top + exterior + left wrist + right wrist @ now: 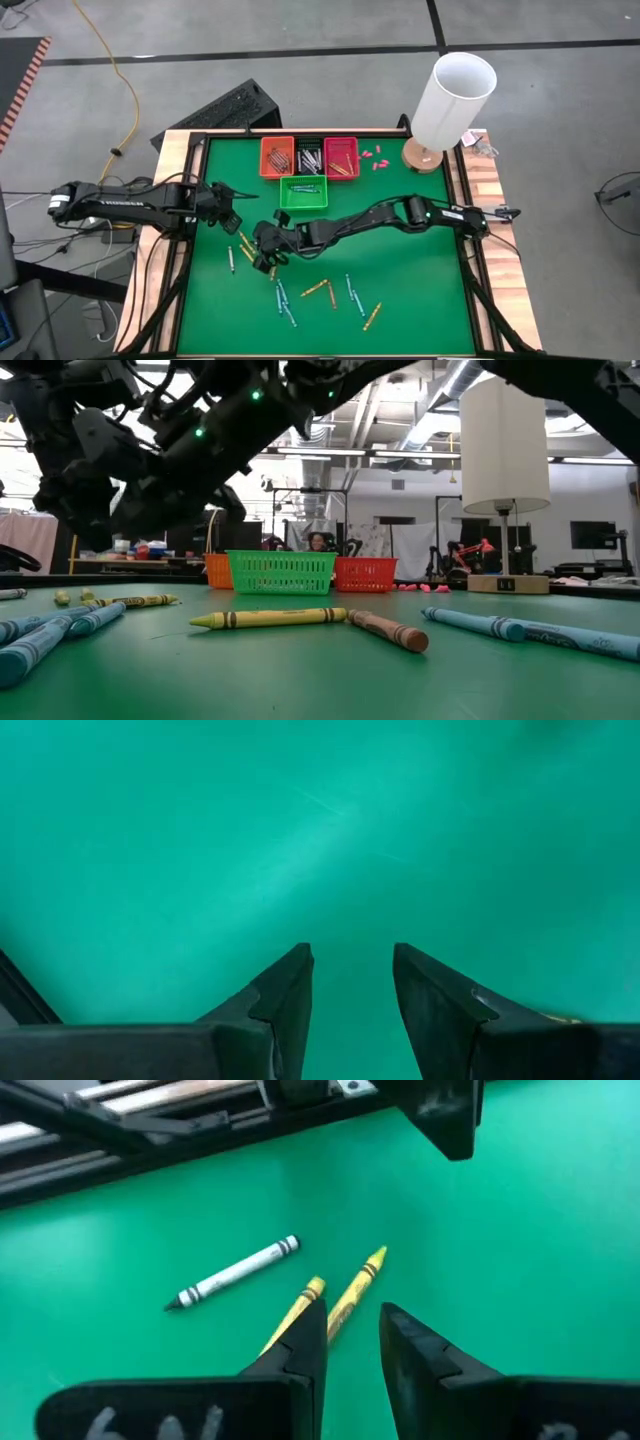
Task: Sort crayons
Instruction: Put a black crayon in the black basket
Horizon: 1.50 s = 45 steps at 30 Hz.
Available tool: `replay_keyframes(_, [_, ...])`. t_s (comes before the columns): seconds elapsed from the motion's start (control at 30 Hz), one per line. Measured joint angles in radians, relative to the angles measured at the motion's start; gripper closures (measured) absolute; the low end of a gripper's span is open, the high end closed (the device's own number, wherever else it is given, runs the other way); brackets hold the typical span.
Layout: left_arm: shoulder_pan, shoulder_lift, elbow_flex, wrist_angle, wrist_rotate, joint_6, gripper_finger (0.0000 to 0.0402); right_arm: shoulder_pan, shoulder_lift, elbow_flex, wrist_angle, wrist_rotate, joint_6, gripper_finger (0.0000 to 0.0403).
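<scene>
Loose crayons lie flat on the green mat (420,290): two yellow ones (357,1285) side by side, a grey-white one (235,1275) beside them, blue ones (282,298) and orange ones (315,288) nearer the front edge. My right gripper (352,1325) is open just short of the two yellow crayons at the mat's left middle, and one of them points into the gap between its fingers. My left gripper (352,970) is open over bare mat at the left side, beyond the right gripper (268,260).
At the far edge stand an orange basket (277,155), a dark one (308,157) and a red one (341,155), each holding crayons, with a green basket (303,192) in front of them. A white lamp (455,95) stands at the far right, with pink bits (372,158) beside it.
</scene>
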Motion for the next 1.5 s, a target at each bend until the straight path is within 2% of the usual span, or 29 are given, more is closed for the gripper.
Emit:
replay_keyframes(0.17, [0.000,0.000,0.000,0.000,-0.005,0.023,0.0271,0.002,0.046,0.001,0.070,-0.007,0.001,0.0310])
replay_keyframes(0.57, [0.000,0.000,0.000,0.000,-0.018,0.026,0.0271,0.008,0.063,0.001,0.084,-0.006,0.019,0.0310])
replay_keyframes(0.8, [-0.007,0.004,0.000,-0.035,0.110,0.021,0.0271,0.034,0.045,0.000,-0.035,-0.006,0.018,0.0310])
replay_keyframes(0.97, [-0.058,0.016,-0.002,-0.108,0.113,-0.062,0.0271,0.058,0.033,0.011,-0.071,-0.006,0.014,0.0310])
replay_keyframes(1.13, [-0.164,0.023,-0.002,-0.118,0.122,-0.200,0.0284,0.070,0.031,0.108,-0.176,0.001,-0.030,0.0310])
replay_keyframes(1.37, [-0.302,0.043,-0.001,-0.096,0.116,-0.329,0.0323,0.070,0.032,0.248,-0.410,0.036,-0.071,0.0310])
replay_keyframes(1.5, [-0.358,0.062,-0.002,-0.090,0.099,-0.382,0.0346,0.072,0.034,0.326,-0.604,0.049,-0.094,0.0310])
